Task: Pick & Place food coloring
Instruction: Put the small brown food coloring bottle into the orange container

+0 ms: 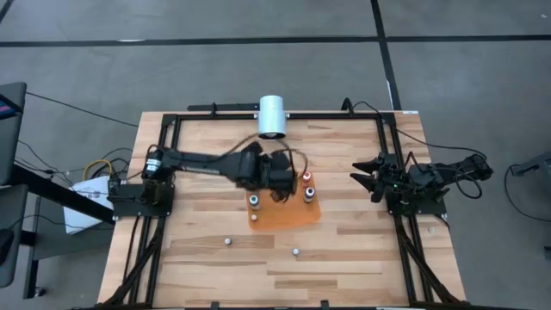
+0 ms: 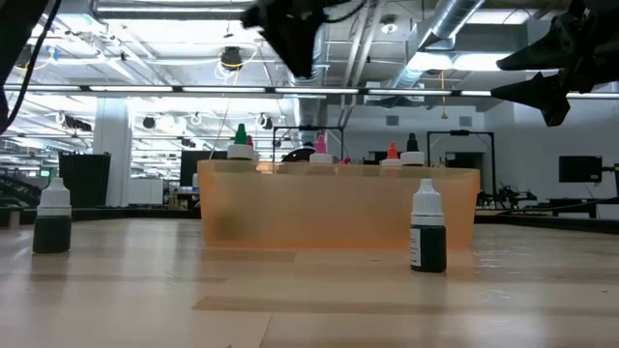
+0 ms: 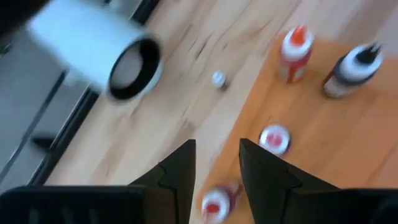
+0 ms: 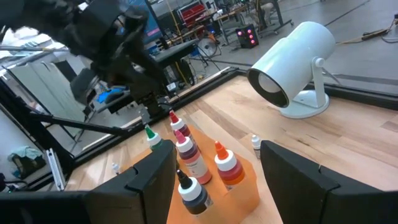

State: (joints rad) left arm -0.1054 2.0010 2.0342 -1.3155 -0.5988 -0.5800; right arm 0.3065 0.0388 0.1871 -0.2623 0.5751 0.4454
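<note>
**benchwatcher:** Wooden table with a black frame, big workshop hall behind it. Where's the left gripper at?

**trayguy:** Reaching over the middle, hovering above the orange tray. Its two fingers are parted with a narrow gap and nothing between them. In its wrist view a red-topped bottle sits right under the tips, another white-and-red cap just past them, then an orange-topped one and a dark bottle further along the tray.

**benchwatcher:** So the food coloring is in the tray?

**trayguy:** Mostly. Several stand upright in it, including a green-topped one. Two dark-liquid bottles with white caps stand on bare wood in front of it, and a tiny one sits near the white cylinder at the far edge.

**benchwatcher:** Right gripper?

**trayguy:** Parked at the right side, well away from the tray, fingers partly open, empty.
</note>
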